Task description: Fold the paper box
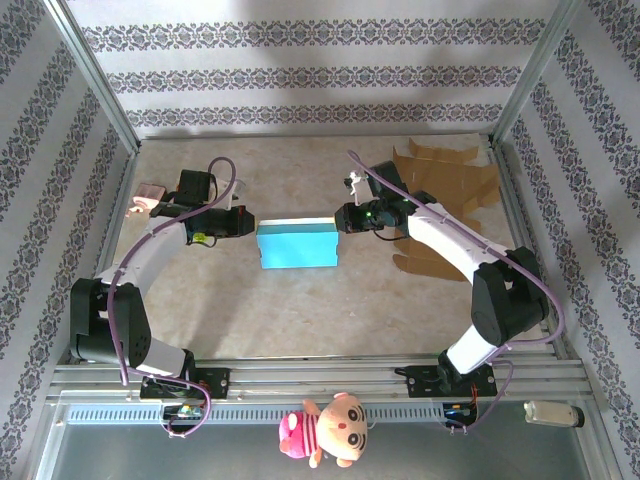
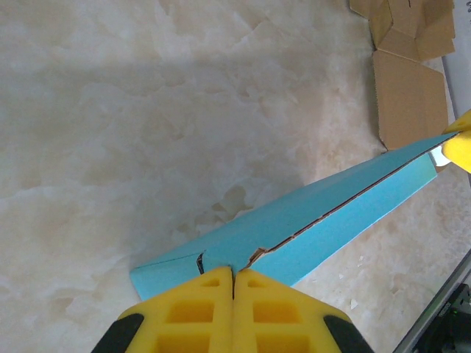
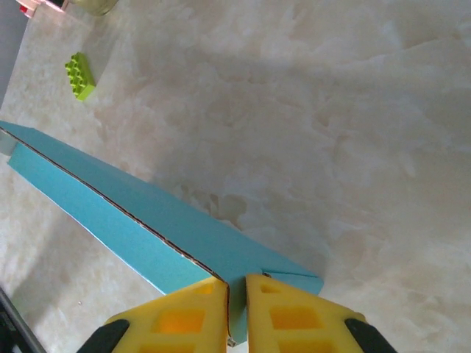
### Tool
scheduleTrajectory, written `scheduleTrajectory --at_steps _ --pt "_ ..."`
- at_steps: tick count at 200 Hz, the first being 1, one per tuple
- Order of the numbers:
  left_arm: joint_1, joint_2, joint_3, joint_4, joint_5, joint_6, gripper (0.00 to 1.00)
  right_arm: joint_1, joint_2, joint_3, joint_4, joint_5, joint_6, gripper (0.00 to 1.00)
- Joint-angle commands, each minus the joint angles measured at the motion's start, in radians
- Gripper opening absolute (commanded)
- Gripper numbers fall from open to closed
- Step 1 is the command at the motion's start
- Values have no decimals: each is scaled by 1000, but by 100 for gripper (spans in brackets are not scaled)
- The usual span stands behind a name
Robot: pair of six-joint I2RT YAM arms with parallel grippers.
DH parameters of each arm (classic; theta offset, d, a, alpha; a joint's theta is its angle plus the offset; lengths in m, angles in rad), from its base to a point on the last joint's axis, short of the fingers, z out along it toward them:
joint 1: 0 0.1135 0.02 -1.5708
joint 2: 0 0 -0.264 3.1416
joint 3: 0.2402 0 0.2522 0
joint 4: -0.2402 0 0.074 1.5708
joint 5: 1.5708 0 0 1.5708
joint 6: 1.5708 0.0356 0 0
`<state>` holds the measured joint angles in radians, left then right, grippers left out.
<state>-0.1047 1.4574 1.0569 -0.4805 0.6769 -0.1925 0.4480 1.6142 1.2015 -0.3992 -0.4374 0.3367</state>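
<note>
Two arms meet across the middle of the table (image 1: 300, 320) in the top view, the left gripper (image 1: 243, 222) at one short end of the blue paper box (image 1: 297, 245) and the right gripper (image 1: 343, 217) at the other. The box sits midway between them, probably held this way so that neither end can spring apart while the folds are pressed flat. Flat brown cardboard (image 1: 445, 185) lies behind the right arm, well apart from the box. At this height the fingers are too small to read. In the left wrist view the yellow fingers (image 2: 199, 309) are pressed together, pinching the box's near end, and a seam runs the length of its top. The pinched edge itself is hidden beneath them. In the right wrist view the fingers (image 3: 188, 312) are closed to a sliver, with the box's end caught between them. Its far end is cut off by the frame, near a green brick (image 3: 79, 76).
</note>
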Motion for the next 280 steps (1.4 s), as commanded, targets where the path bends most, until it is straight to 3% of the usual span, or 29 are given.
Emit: scheduleTrajectory --at_steps 1,101,204,280 --pt "-20 -3 -31 -43 -17 -24 0 19 -23 8 -10 -5 86 14" --pt "-42 -29 -50 -36 -43 -44 0 59 -31 -74 3 51 147 14" --pt "-61 -209 -261 180 -66 -287 0 183 -164 -205 105 310 79 13" --pt "-109 -262 -233 342 -147 -323 0 236 -229 -229 320 474 6 12"
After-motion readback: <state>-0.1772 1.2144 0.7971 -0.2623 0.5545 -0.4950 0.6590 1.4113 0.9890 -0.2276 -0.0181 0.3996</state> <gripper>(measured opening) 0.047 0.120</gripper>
